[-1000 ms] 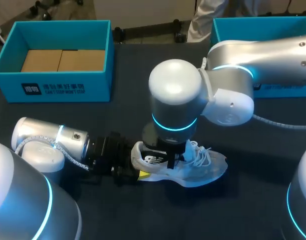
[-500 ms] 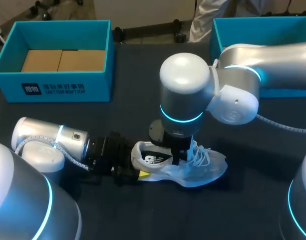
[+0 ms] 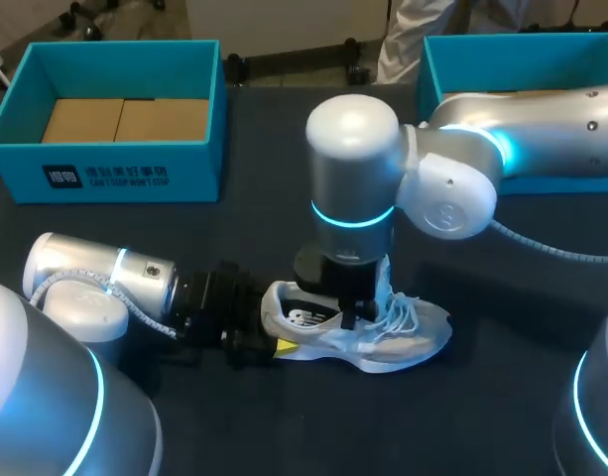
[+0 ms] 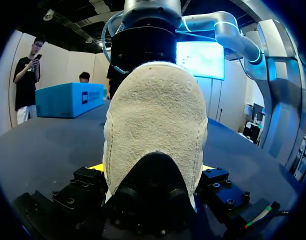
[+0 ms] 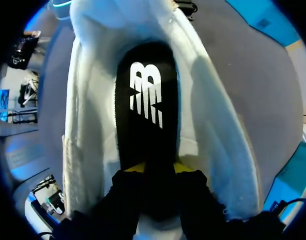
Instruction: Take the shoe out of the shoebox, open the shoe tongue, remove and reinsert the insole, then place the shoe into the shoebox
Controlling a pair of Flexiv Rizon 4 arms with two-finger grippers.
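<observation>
A white shoe (image 3: 408, 337) stands upright on the dark table, toe to the right. Its suede heel (image 4: 153, 115) sits between the fingers of my left gripper (image 3: 272, 344), which clasps it from both sides (image 4: 150, 170). My right gripper (image 3: 349, 309) comes down from above into the shoe's opening. In the right wrist view its yellow-tipped fingers (image 5: 160, 170) are closing on the black insole (image 5: 148, 100), which lies inside the white upper. The laces (image 3: 403, 307) hang loose over the tongue.
A teal shoebox (image 3: 125, 164) with a brown cardboard floor stands at the back left. A second teal box (image 3: 452, 59) stands at the back right, partly behind my right arm. Bare dark table lies in front of the shoe.
My right arm swung right and then a little back left over the shoe, its wrist turning, with the fingers staying in the opening. The left arm and shoe kept nearly still.
</observation>
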